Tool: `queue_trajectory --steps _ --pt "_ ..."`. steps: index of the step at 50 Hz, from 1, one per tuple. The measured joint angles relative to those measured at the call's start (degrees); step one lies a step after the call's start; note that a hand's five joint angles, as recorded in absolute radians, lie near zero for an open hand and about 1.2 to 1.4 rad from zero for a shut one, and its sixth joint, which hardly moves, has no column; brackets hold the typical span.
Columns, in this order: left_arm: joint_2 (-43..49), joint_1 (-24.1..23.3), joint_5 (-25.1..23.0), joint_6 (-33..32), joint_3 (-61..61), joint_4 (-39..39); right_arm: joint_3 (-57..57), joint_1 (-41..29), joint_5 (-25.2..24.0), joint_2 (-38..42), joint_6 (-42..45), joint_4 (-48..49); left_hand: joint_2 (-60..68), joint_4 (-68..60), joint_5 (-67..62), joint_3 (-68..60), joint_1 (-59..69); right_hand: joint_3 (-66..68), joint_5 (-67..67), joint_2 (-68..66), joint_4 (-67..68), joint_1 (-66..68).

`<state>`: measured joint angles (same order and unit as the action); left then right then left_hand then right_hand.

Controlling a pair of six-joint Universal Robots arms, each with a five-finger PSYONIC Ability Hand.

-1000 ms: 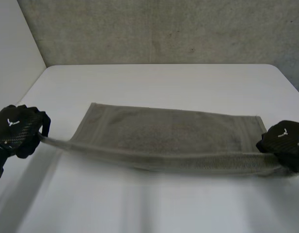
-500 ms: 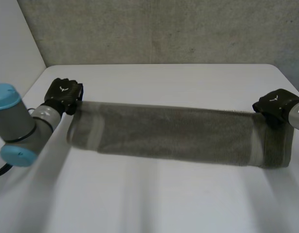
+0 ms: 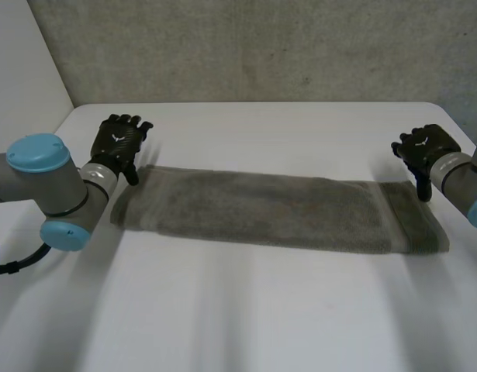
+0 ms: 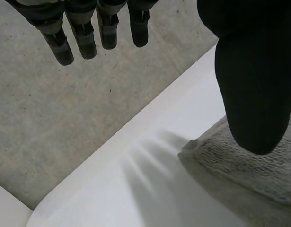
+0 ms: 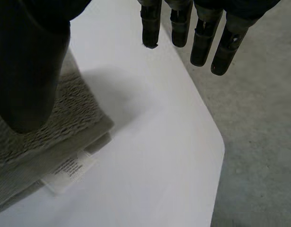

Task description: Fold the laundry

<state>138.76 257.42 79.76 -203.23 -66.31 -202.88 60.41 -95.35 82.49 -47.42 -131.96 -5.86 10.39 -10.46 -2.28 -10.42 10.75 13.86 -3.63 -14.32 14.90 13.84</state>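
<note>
A folded towel lies flat across the tabletop, from 9 to 3 o'clock. The left hand hovers over its 10 o'clock corner and the right hand over its 2 o'clock corner. Both have fingers spread wide, holding nothing.

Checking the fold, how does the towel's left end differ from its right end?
The towel's left end has a plain rounded corner; the right end's corner has a white label poking out. The right end shows stacked layers; the left end looks like one thick edge. Both lie flat on the table.
</note>
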Motion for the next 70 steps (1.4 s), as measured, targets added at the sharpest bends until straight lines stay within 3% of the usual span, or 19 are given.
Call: queue_trajectory --steps 9,21,31,40,51,55,70 --pt "-8.2 -0.4 3.0 0.9 -8.6 1.5 8.4 0.5 -1.7 -11.7 -10.1 0.1 -0.7 0.8 0.4 0.8 -0.8 0.0 0.0 0.0 0.0 -0.1" --pt "-25.6 -1.6 3.0 8.5 -27.6 -0.5 29.3 1.3 -2.7 -25.2 -11.1 0.6 -0.8 1.0 0.5 0.8 -0.8 0.0 0.0 0.0 0.0 -0.1" --pt "-30.1 -1.3 2.9 16.3 -37.9 -9.2 37.3 6.5 -7.0 -23.8 -11.3 6.5 -0.8 1.0 0.5 0.8 -0.8 0.3 -0.3 -0.2 0.2 0.8" --pt "-30.1 -0.9 3.0 17.1 -40.1 -12.6 38.1 8.6 -8.8 -19.2 -11.3 9.7 -0.9 1.0 0.5 0.8 -0.8 6.2 -7.6 -5.5 4.9 6.3" --pt "-30.2 -0.6 3.0 17.0 -39.9 -12.3 36.5 9.8 -8.7 -15.7 -11.0 9.9 -0.9 1.0 0.5 0.8 -0.8 33.7 -33.9 -33.3 32.6 33.7" --pt "-30.2 -0.6 3.0 17.0 -39.9 -12.3 35.3 10.8 -8.3 -14.2 -10.7 9.6 -0.9 1.0 0.5 0.8 -0.8 59.6 -59.6 -59.6 58.2 59.7" --pt "-30.3 -0.7 3.1 17.1 -40.2 -12.5 26.8 18.4 -3.8 -18.2 -7.2 9.4 -0.9 1.0 0.5 0.8 -0.8 63.0 -62.6 -61.1 61.9 61.7"
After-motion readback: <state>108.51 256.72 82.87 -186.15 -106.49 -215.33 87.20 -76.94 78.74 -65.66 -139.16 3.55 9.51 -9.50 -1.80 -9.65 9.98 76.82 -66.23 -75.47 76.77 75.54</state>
